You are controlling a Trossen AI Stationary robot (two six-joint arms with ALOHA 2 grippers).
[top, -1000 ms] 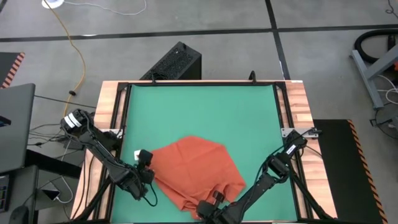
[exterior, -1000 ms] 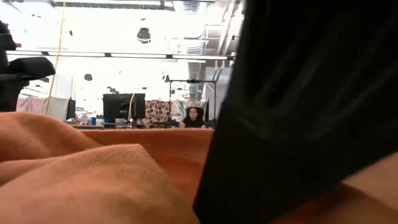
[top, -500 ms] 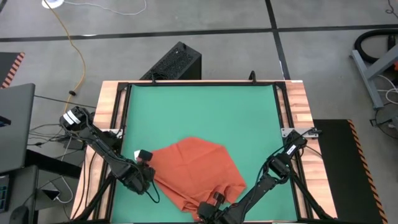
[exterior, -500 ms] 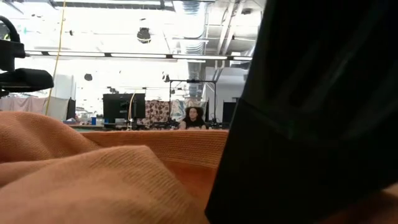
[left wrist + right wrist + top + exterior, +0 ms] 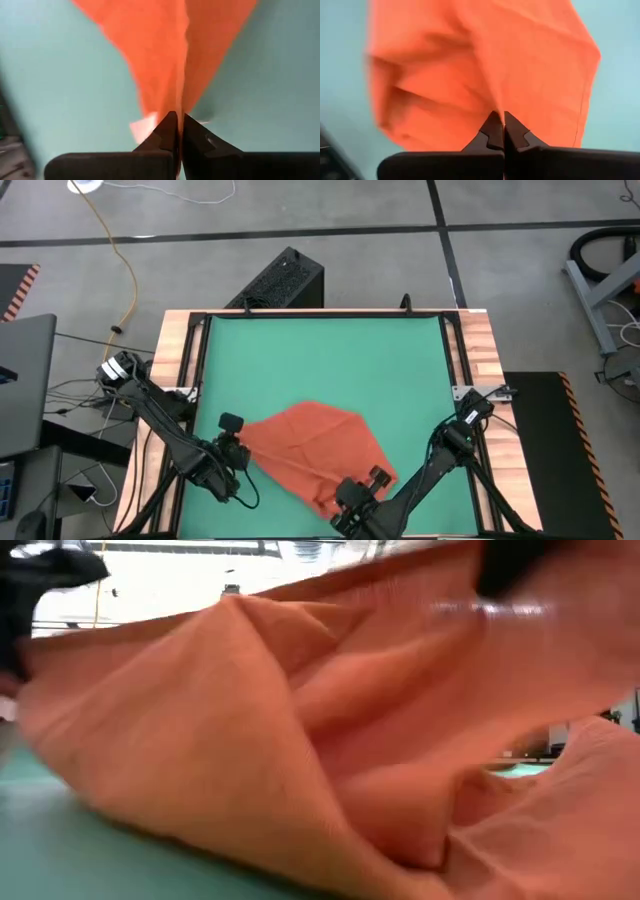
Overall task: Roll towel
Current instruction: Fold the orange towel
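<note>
The orange-red towel [image 5: 315, 445] lies crumpled on the near half of the green mat [image 5: 320, 360]. Its far part rests on the mat and its near part is raised, as the low view [image 5: 300, 740] shows. My left gripper [image 5: 238, 448] is shut on the towel's left corner, beside a white tag [image 5: 144, 125]. My right gripper [image 5: 365, 485] is shut on the towel at its near right end. My left gripper pinches the towel's left corner [image 5: 176, 111] between its two shut fingers, next to the white tag. The fingers come from the table's left, raised over the mat. A ridge of cloth runs straight away from the fingertips. My right gripper pinches the towel's near right edge [image 5: 503, 109] between its two shut fingers, coming from the near right side. The cloth spreads away from the fingertips in folds, lifted off the mat there; one layer or several, I cannot tell.
A black frame and wooden table edges [image 5: 480, 350] surround the mat. The mat's far half is bare green. A black box [image 5: 280, 280] stands on the floor beyond the far edge, and a laptop [image 5: 25, 380] sits to the left.
My left gripper has shut on the towel's left corner. My right gripper has moved up and toward the far right, taking the towel's near edge with it. The near part has lifted off the mat and a ridge is drawn between the two grippers.
</note>
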